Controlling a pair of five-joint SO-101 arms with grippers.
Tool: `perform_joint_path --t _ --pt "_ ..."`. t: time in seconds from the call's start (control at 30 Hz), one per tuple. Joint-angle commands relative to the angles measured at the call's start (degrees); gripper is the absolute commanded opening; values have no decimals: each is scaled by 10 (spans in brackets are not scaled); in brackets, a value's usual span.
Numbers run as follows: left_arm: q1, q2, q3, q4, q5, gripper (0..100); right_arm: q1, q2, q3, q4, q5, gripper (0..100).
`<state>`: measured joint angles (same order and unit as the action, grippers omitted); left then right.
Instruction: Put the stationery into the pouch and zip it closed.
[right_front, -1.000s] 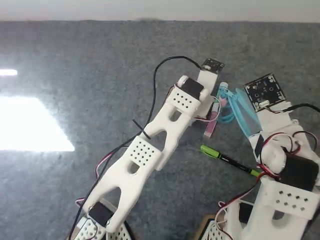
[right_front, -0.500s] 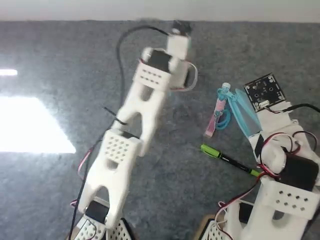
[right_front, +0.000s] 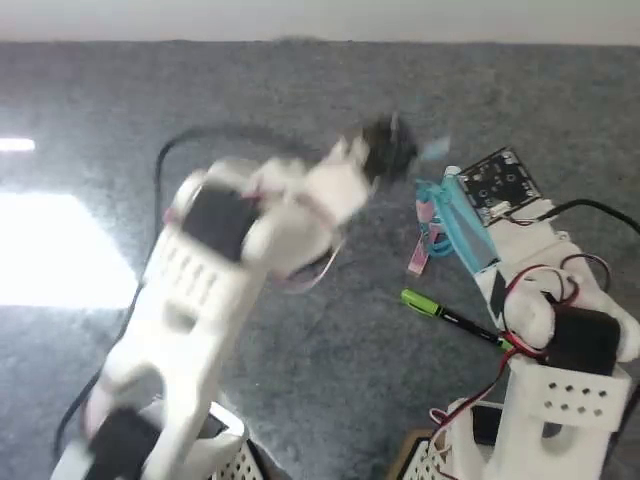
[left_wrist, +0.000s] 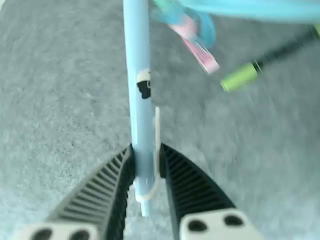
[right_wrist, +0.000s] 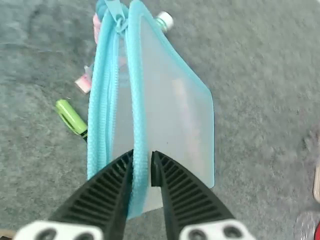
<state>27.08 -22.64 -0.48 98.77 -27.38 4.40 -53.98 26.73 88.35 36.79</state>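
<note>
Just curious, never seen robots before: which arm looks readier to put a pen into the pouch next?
Probably left: the left gripper grips the blue pen; the right gripper is busy holding the pouch.

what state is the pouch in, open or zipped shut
Open: the two zipper edges of the pouch stand apart; the right gripper pinches one.

The left arm (right_front: 200, 290) slants from the high view's lower left up toward centre, the left gripper (left_wrist: 145, 152) pinching a blue pen (left_wrist: 137, 75). The right arm (right_front: 555, 340) stands at lower right, the right gripper (right_wrist: 142, 156) clamped on the pouch (right_wrist: 170, 110) edge.
</note>
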Motion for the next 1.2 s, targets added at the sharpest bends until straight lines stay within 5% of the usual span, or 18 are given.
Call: perform_joint_path --t 0.0,0.33,0.9,1.17 --pt "-3 -147 115 20 -76 10 -30 5 -25 -5 -8 9" --pt "-29 -200 284 19 -146 10 -108 0 10 9 -25 9" --pt "15 -109 280 17 -135 10 -146 -1 70 -19 -56 9" --pt "73 -5 151 12 -79 11 -146 -1 70 -20 -58 9"
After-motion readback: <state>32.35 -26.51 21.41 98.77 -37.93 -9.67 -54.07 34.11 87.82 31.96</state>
